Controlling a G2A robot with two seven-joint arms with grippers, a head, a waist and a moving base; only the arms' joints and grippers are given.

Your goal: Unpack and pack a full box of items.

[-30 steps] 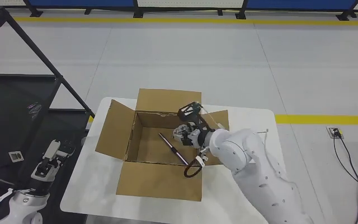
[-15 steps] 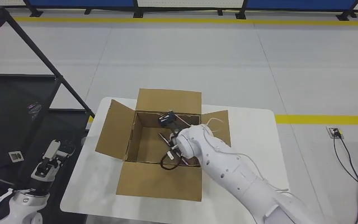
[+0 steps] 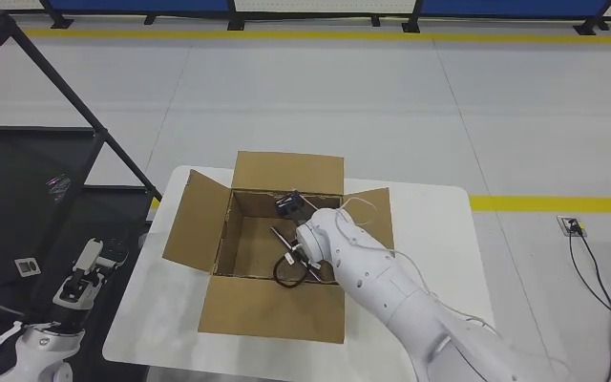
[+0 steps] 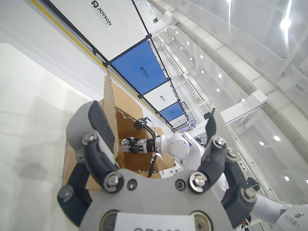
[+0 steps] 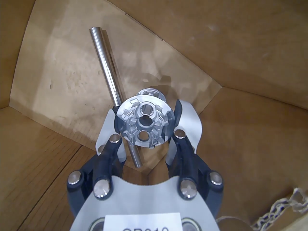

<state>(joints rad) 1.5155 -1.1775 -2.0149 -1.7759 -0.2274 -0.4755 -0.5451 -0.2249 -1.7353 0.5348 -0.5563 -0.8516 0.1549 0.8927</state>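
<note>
Right gripper (image 5: 145, 114) swings toward frame left, deeper into the box (image 3: 272, 307), jaws clamped on the hub (image 5: 144, 126); released here, it may strike the rod (image 5: 105, 66) below.

A white table (image 3: 434, 244) sits near a yellow floor line (image 3: 539, 202).

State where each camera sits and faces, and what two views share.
Top view: above the arms, looking down at table and open box; right arm shows.
Left wrist view: beside the table, tilted up at box and ceiling; open left claw.
Right wrist view: inside the box, facing its floor; right claw gripping a metal hub.
Shared: top and right wrist views show the rod.
</note>
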